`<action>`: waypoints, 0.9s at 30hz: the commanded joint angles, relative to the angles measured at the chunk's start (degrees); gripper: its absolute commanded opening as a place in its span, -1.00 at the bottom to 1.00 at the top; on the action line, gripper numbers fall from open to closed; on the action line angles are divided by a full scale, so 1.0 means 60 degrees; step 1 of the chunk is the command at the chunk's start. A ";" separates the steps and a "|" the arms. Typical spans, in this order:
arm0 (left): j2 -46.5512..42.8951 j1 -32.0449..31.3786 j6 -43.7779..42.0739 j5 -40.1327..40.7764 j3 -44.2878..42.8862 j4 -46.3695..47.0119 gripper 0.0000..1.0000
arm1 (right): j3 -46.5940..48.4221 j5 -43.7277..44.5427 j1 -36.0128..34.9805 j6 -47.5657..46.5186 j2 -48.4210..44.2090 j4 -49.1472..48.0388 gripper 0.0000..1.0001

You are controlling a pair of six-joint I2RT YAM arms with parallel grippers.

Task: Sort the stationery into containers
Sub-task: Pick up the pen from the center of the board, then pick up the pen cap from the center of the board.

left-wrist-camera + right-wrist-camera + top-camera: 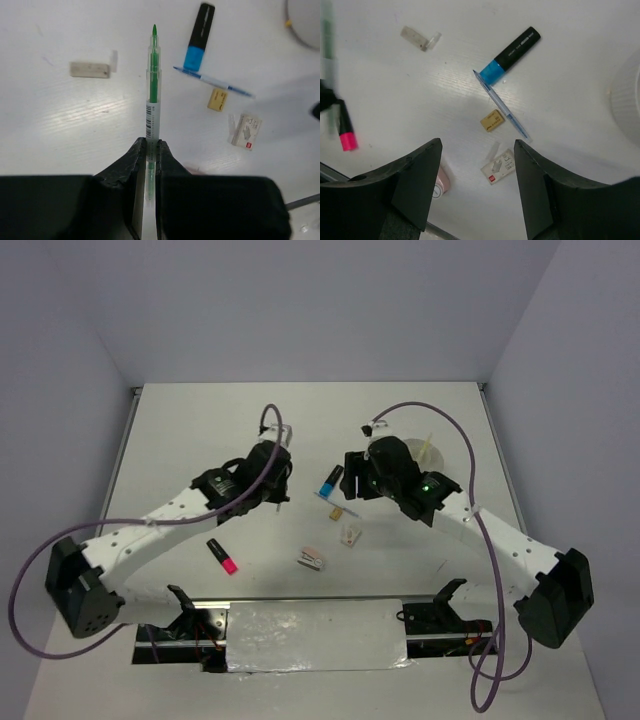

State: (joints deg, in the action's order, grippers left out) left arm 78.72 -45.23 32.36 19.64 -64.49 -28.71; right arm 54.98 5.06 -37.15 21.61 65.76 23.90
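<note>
At the centre of the left wrist view, the left gripper [151,145] is closed tight on one green pen [152,85]. The pen has a clear barrel with a barcode label, and its green tip points to the top of the frame.

The right gripper [477,145] is spread wide and holds nothing. It hangs above a small cluster in the middle of the bench [200,430].

Counted across the views, there are:
- two thick markers: a blue-ended black marker [512,52] and a pink-ended black highlighter [223,556]
- two thin pens: the green one and a thin blue pen [500,104]
- one yellow eraser [492,120]
- one staple box [498,167], white with red print
- one clear whitish piece [420,38]
- one pinkish item [441,182], half hidden behind a finger, possibly a small stapler
- one white tub [627,100]

The blue pen lies slantwise, with its upper end touching the marker's blue end. The yellow eraser sits just beside its shaft. The staple box lies near, lower in the frame. The highlighter lies apart at the lower left of the top view, and the clear piece lies alone at the upper left of the right wrist view.

The tub is cut off by the right edge of the right wrist view. In the top view it is mostly covered by the right arm, close to the bench's right side.

The far strip of the bench and its left part are bare white. Grey walls [300,300] close off the far side and both flanks.
</note>
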 commanded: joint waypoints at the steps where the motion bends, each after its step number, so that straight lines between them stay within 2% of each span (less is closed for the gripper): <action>1: -0.1252 -0.0020 0.0846 0.1368 -0.0063 -0.0970 -1.00 | 0.0548 0.1192 -0.0415 0.0676 0.0464 0.0221 0.34; 4: -0.2263 -0.0020 0.1067 0.2056 -0.0004 -0.1732 -1.00 | 0.0578 0.1587 -0.0693 0.0969 0.0991 0.0133 0.26; 8: -0.3521 -0.0005 0.0688 0.2220 0.0098 -0.2581 -1.00 | 0.0782 0.2012 -0.1074 0.1276 0.2176 0.0250 0.21; 13: -0.4753 -0.0020 -0.0368 0.1356 0.0653 -0.2583 -1.00 | 0.0768 0.2203 -0.1513 0.1672 0.3219 0.0118 0.13; 16: -0.5617 -0.0020 -0.0414 0.1953 0.1355 -0.2466 -1.00 | 0.0797 0.2365 -0.1704 0.1979 0.3703 0.0074 0.04; 20: -0.5956 -0.0020 -0.0442 0.1898 0.1534 -0.2320 -1.00 | 0.0841 0.2788 -0.1968 0.2316 0.4084 0.0279 -0.07; 27: -0.5737 -0.0020 -0.0603 0.1532 0.1608 -0.2144 -1.00 | -0.0022 0.2819 -0.1983 0.2786 0.3792 -0.0247 -0.22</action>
State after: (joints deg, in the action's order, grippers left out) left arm 43.68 -45.19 30.37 29.63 -54.61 -43.94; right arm 56.51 19.79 -48.62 35.86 90.15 24.67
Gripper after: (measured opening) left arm 0.197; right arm 0.396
